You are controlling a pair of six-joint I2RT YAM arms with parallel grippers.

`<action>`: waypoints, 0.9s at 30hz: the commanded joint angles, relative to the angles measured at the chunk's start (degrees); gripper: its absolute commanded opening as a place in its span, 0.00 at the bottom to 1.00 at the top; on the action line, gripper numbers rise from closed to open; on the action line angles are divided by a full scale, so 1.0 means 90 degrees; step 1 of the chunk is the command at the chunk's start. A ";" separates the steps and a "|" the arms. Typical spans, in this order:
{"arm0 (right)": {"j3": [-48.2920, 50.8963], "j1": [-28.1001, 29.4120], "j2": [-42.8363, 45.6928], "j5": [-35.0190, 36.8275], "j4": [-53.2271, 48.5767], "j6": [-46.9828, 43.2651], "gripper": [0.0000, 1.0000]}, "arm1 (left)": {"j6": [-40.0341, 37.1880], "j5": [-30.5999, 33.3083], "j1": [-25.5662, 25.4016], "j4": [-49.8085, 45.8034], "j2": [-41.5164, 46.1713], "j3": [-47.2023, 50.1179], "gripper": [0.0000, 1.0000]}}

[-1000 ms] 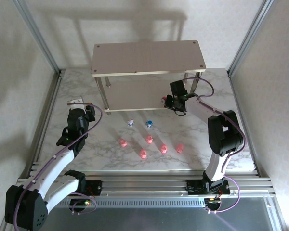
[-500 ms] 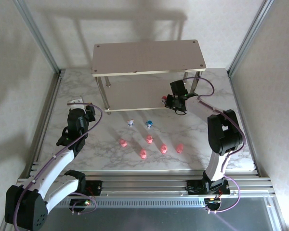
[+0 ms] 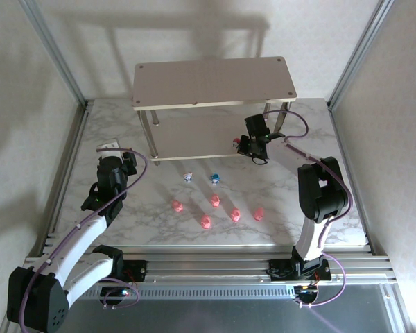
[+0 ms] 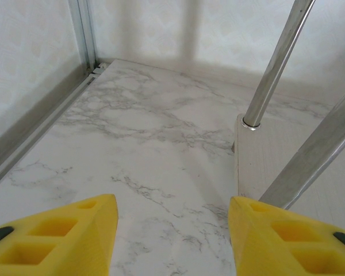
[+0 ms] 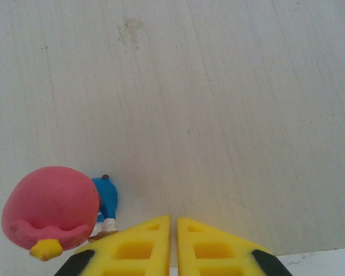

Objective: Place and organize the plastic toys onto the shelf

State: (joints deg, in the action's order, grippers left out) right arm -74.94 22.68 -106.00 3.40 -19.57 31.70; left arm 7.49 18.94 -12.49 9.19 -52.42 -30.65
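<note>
Seven of the eight toys lie on the marble table (image 4: 149, 126), all nearer the bases than my right gripper (image 5: 173, 241) and off to its left. The blue toy (image 3: 215, 179) and the whitish-blue toy (image 3: 188, 176) are closest to it, and the five pink toys (image 3: 214, 201) are nearer the bases. The red toy (image 5: 52, 210) sits on the lower board (image 5: 218, 86) of the shelf (image 3: 208, 83), just left of that gripper's fingertips. Whether it touches the left finger I cannot tell. Those fingers are pressed nearly together with nothing between them. My left gripper (image 4: 172, 236) hangs roughly half spread over bare marble, empty, with a shelf leg (image 4: 273, 63) ahead and to its right.

I judge these figurines light, hard and smooth (the kind that pops out of a pinch). I would close across the widest part of the round head, or on the narrower body under it, and squeeze gently. The red one has its yellow beak pointing back toward the wrist camera, with the blue body on the side toward the fingers. Its head-to-feet axis is short, and I cannot say whether it stands upright or leans.
</note>
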 commanded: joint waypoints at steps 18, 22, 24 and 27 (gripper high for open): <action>-0.0440 -0.0101 -0.0195 0.0240 -0.0193 -0.0147 0.12 | -0.0049 0.0103 0.0067 0.0141 0.0087 0.0047 0.54; -0.0520 -0.0104 -0.0231 0.0268 -0.0228 -0.0181 0.13 | -0.0050 0.0103 0.0066 0.0141 0.0092 0.0042 0.54; -0.0558 -0.0102 -0.0241 0.0286 -0.0248 -0.0198 0.12 | -0.0051 0.0103 0.0068 0.0141 0.0095 0.0042 0.54; -0.0580 -0.0106 -0.0250 0.0309 -0.0257 -0.0220 0.13 | -0.0051 0.0103 0.0061 0.0131 0.0108 0.0047 0.54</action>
State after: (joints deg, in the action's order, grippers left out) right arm -78.13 22.63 -107.26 4.86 -20.80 30.61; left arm 7.49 18.94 -12.49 9.17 -52.42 -30.65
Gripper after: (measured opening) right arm 0.124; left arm 0.536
